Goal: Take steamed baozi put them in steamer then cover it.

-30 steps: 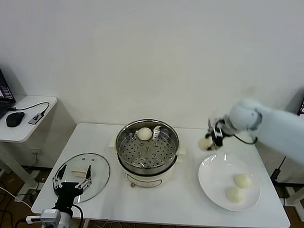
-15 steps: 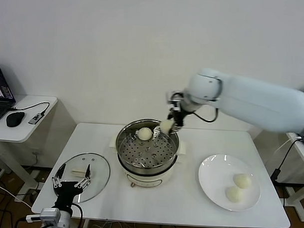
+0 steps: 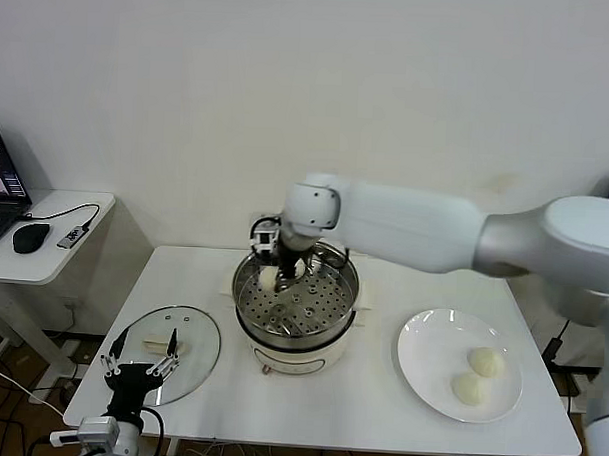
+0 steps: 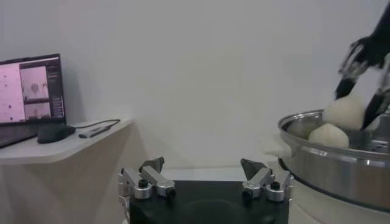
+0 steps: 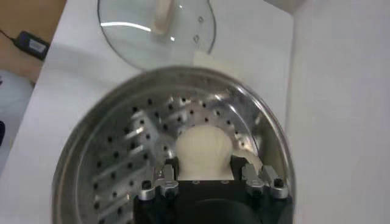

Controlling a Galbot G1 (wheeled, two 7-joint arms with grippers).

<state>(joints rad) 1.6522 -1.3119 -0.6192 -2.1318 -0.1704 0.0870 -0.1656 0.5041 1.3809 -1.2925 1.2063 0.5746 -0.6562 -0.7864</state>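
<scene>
Holding a bun (image 5: 204,150) between closed jaws, the right gripper (image 3: 280,270) hangs over the left side of the steamer (image 3: 295,299), low above the perforated tray (image 5: 134,158). The left wrist view shows a second bun (image 4: 328,135) already lying in the pot, just beside the held one; from the head camera the arm hides most of it, so I cannot say whether the two touch. Two more buns (image 3: 478,374) sit side by side on the plate (image 3: 425,362) at the table's right.

That puts the job near its midpoint, by my reckoning: one bun is in, one is about to be let go, two wait on the plate, and the covering is not yet done. The lid (image 3: 185,342) lies flat on the table left of the steamer, handle (image 5: 162,16) up.

The left gripper (image 3: 137,363) is parked at the near left edge of the table, by the lid's near rim, jaws spread wide and holding nothing. It looks placed to take the lid once the pot is filled, though that is only a guess.

What remains: release this bun on a bare patch of tray, fetch the last two, then set the lid on the pot.
</scene>
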